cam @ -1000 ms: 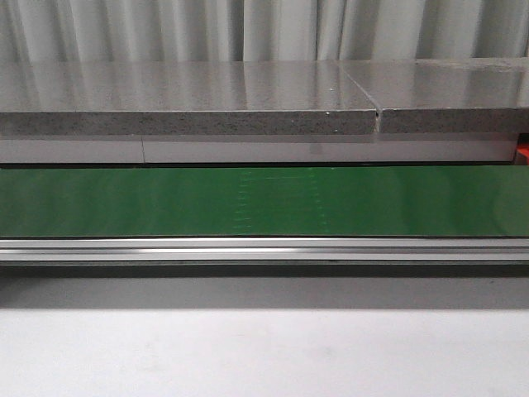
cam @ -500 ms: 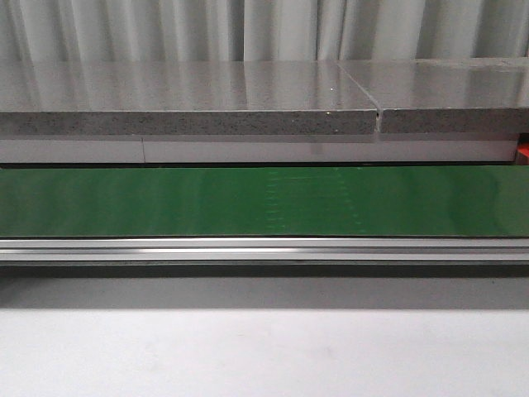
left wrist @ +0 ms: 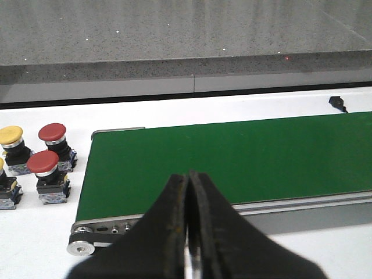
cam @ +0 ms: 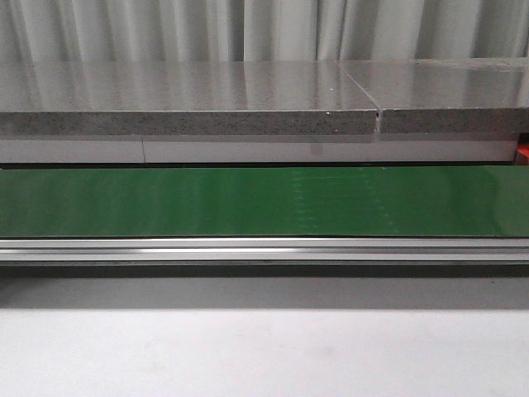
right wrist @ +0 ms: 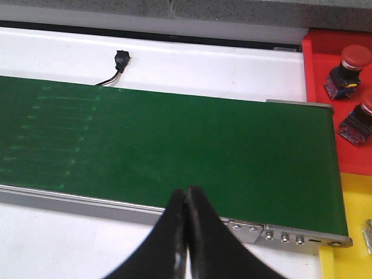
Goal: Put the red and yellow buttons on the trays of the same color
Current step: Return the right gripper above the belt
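Currently both hands are empty, fingers pressed together. The left hand hovers low in its frame over the green conveyor belt; at middle left, two red buttons and two yellow buttons wait on the white desk. The right hand faces the belt's other end, where a red tray at upper right holds red buttons above a yellow tray. Likely between pickups; next, the left hand must spread and reach a button.

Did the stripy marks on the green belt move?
Yes. On the green belt, the faint stripy marks have slid to the right, judged against the seam in the grey stone ledge, which stayed put.
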Motion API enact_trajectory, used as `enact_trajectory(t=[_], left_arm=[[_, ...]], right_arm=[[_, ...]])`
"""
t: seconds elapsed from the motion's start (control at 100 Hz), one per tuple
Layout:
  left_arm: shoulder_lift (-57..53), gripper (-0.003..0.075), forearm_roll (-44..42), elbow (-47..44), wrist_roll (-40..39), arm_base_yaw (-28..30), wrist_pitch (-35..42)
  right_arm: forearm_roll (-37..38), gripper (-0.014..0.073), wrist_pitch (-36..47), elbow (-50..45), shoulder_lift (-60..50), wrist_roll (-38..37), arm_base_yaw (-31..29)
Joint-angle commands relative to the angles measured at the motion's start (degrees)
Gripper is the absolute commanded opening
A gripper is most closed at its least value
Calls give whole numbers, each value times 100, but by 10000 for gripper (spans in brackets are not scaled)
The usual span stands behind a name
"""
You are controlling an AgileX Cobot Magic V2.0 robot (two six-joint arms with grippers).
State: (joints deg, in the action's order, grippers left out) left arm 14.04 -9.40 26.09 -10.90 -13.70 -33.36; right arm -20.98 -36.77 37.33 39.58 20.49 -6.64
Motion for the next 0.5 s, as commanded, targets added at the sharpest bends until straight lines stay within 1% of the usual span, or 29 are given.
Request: enact_trajectory(t=[0.0,0.1,0.14,0.19,0.24,0.31,0.35,0.36,0.38,0.43,0.49], left_arm=[[55,-18,-33,144,-25,-39,408],[55,-12,-13,144,-25,-39,408],[55,7,-13,144,-25,-39,408],[55,50,-13,144,-25,-39,396],[55,113,-13,144,-25,-39,396],[55,238,-13,144,-25,-39,396],[55,330,-13,144,-25,-39,396],[55,363,-13,144,-25,-39,396],[55,398,-13,144,-25,-39,385],[55,535,-13,144,-25,-39,385],[55,640,-13,140,-25,-39,399]], right_arm=[[-67,-66,344,156,-24,62,13],[-67,-66,344,156,-24,62,13],[-67,-66,344,156,-24,62,13],[-67,-66,344,156,-24,62,13],[-67,-66,344,156,-24,62,13],[-67,-66,344,156,-24,62,13],[-67,-66,344,156,-24,62,13],[-67,-66,344,156,-24,62,13],[-67,-66,344,156,-24,62,13],[-67,-66,344,156,-24,62,13],[-67,-66,344,156,-24,62,13]])
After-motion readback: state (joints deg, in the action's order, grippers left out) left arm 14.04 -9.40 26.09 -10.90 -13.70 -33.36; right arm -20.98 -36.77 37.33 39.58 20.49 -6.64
